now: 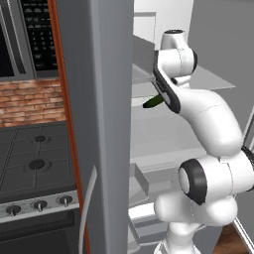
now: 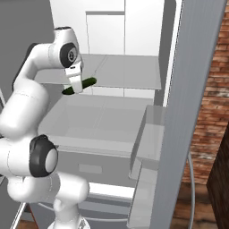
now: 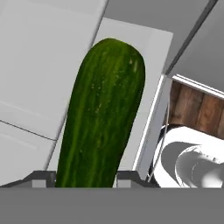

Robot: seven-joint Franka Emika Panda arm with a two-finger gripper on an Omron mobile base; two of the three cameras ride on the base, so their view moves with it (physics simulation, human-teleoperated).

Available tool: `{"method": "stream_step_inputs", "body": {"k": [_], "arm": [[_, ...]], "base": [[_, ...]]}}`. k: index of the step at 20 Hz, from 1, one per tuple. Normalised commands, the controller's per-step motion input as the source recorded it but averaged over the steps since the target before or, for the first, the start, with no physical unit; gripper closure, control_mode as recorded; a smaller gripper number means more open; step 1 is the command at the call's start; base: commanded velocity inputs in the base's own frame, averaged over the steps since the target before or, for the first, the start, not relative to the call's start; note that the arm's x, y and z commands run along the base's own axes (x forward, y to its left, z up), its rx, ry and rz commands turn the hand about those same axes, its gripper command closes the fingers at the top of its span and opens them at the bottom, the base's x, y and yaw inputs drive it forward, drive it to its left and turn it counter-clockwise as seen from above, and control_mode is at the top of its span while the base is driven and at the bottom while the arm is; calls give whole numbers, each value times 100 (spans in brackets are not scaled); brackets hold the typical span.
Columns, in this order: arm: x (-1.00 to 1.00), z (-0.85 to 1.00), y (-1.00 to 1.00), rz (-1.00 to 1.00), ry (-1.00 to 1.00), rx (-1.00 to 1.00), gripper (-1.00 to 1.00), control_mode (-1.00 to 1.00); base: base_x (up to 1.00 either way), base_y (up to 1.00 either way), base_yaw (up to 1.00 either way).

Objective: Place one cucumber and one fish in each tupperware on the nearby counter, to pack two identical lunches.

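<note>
One cucumber (image 3: 103, 118) is caught between the two fingers of the gripper (image 3: 85, 177): in the hand view the dark green, faintly striped body rises straight up from between the finger tips (image 3: 41, 178), which sit close against its sides with no gap to be seen, so the gripper is closed down to the cucumber's width and has hold of it near its middle. One rounded free end points away from the hand, over pale grey shelf panels, and off to the right of that view a strip of brown wooden floor (image 3: 192, 109) lies below.

From the left base view the arm reaches up and forward into the open fridge (image 1: 149, 139), and the cucumber (image 1: 154, 102) pokes out to the left of the wrist, above a glass shelf (image 1: 208, 79) level and clear of the surface beneath it. From the right base view the same cucumber (image 2: 80, 86) lies roughly level across the gripper (image 2: 77, 85), its ends sticking out on both sides of the white fingers, in the air just over a grey shelf (image 2: 125, 71) of the fridge interior.

The fridge door (image 2: 192, 112) stands open at the right of the right base view, with door bins on its inner face. In the left base view a black gas stovetop (image 1: 34, 158) with three knobs (image 1: 38, 204) sits to the left, under a brick wall (image 1: 30, 99).
</note>
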Motion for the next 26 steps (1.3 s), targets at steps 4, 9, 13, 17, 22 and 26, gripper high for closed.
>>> {"method": "stream_step_inputs", "body": {"k": [4,9,13,17,22,26], "arm": [[-67,-18,-34,-3,-11,0,100,-100],[-48,5,-18,0,-19,1,100,-100],[-44,18,-4,0,-26,1,100,-100],[-43,20,0,0,-33,1,100,-100],[-47,19,-2,3,-31,2,100,-100],[-53,12,-13,11,-28,4,100,-100]], "base": [[0,0,0],[0,0,0],[0,0,0],[0,0,0],[0,0,0],[0,0,0]]}}
